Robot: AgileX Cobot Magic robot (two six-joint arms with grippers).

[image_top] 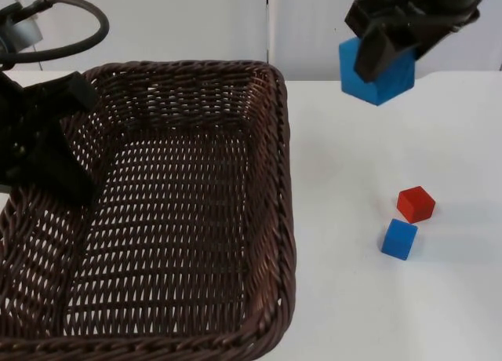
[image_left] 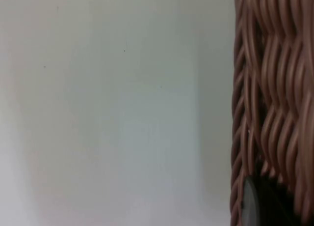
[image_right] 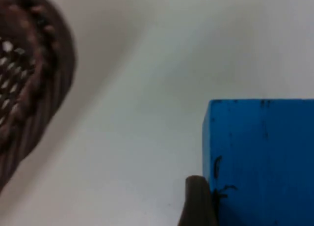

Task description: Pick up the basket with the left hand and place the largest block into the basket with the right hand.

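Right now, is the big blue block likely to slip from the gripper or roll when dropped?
Probably not: the right gripper is shut on the big blue block, on its flat faces. Being a cube, it should tumble and settle rather than roll. The left gripper holds the basket, likely stiff.

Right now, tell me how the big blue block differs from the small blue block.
The big blue block is clearly larger than the small blue block. The big blue block is held up in the right gripper, beside the basket that the left gripper holds; the small blue block rests on the table by a red block. Both are blue cubes.
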